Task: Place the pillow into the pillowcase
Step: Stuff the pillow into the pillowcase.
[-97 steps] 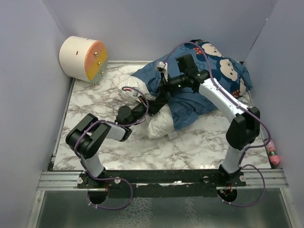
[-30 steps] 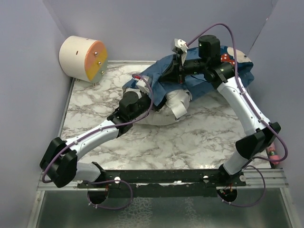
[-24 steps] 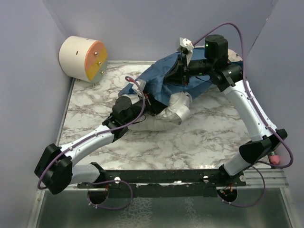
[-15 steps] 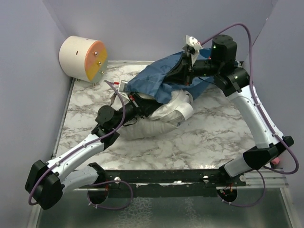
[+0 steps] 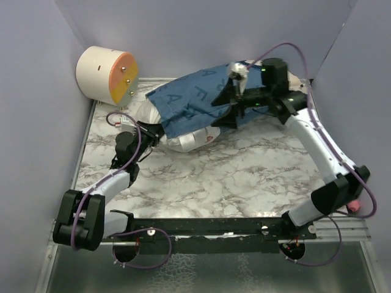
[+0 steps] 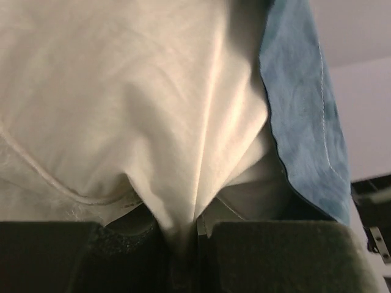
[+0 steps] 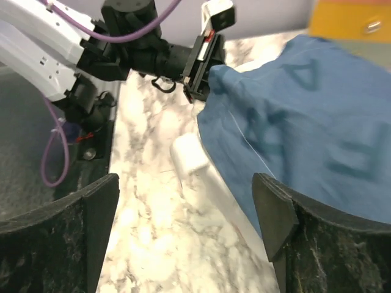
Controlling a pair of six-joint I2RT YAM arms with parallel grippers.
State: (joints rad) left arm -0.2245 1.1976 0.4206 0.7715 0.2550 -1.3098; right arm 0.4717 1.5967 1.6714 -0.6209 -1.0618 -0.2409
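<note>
Jaws pinching white pillow (image 6: 122,104) fabric, the left gripper (image 6: 183,235) is holding at nine o'clock while the right gripper (image 7: 186,201) is gaping empty over the pillowcase (image 5: 195,101), which is covering most of the pillow.

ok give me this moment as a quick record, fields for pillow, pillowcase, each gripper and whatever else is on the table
pillow: white pillow lying on the marble table, mostly under the blue fabric, near edge showing
pillowcase: blue pillowcase draped over the pillow, letter print facing up
left gripper: left gripper pinching a fold of the pillow's white fabric at its left end
right gripper: right gripper open, above the pillowcase, holding nothing
other: cream cylinder with orange face in the far left corner, apart from the bedding
task state: pillow not fully inside
</note>
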